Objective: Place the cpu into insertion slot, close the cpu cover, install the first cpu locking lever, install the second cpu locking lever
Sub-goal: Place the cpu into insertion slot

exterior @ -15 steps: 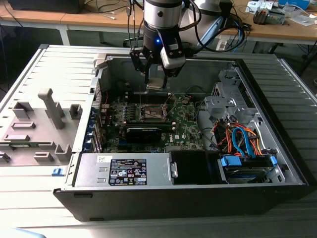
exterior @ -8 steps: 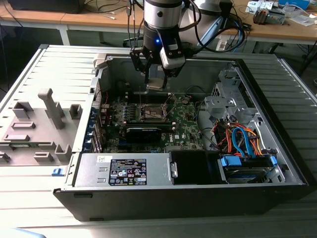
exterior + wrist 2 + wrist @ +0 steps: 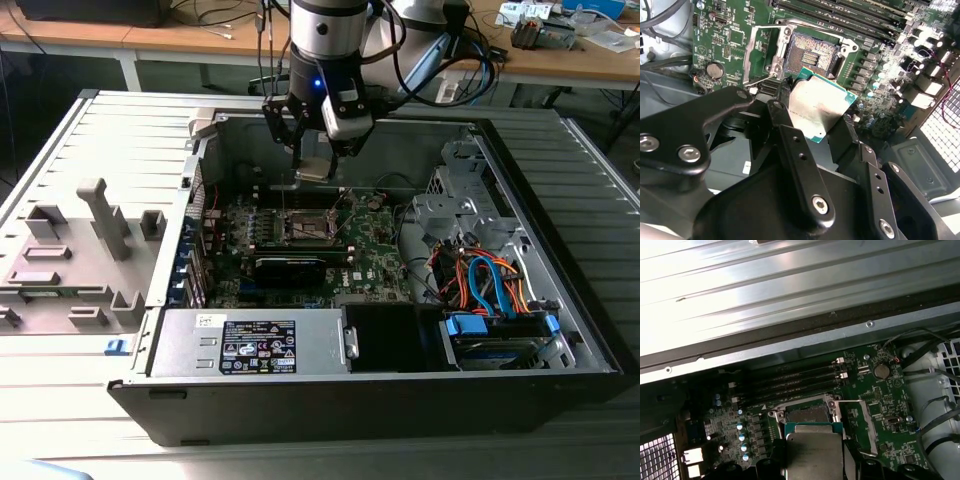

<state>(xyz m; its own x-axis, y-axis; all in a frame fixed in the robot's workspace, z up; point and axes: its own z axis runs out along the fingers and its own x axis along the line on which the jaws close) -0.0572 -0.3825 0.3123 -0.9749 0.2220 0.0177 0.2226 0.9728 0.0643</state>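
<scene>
The black two-fingered gripper (image 3: 314, 160) hangs inside the open dark computer case (image 3: 400, 405), which lies on a grey ribbed surface (image 3: 100, 130). Its fingers (image 3: 782, 115) clamp two opposite edges of the cpu (image 3: 822, 102), a small flat square chip with a silvery-grey top and green rim. The chip is in the air, just above the insertion slot (image 3: 815, 52) and not touching it. This slot is the square socket with a brownish-gold contact field. The cpu cover (image 3: 767, 28), a thin metal frame with a square window, lies open beside the socket, leaving the contacts bare.

In the first wrist view, four long black memory slots (image 3: 790, 377) run alongside the socket, and one round silver coin battery (image 3: 882, 371) sits farther off.

In the exterior view, these things lie around the socket:
- **6 o'clock:** one long black card (image 3: 290, 268).
- **7 o'clock:** a silver power supply box (image 3: 250, 345) with one black label, its print too small to read.
- **4 o'clock:** a bundle of blue and orange cables (image 3: 480, 280).
- **9 o'clock, outside the case:** a grey plastic fixture (image 3: 80, 250).
</scene>
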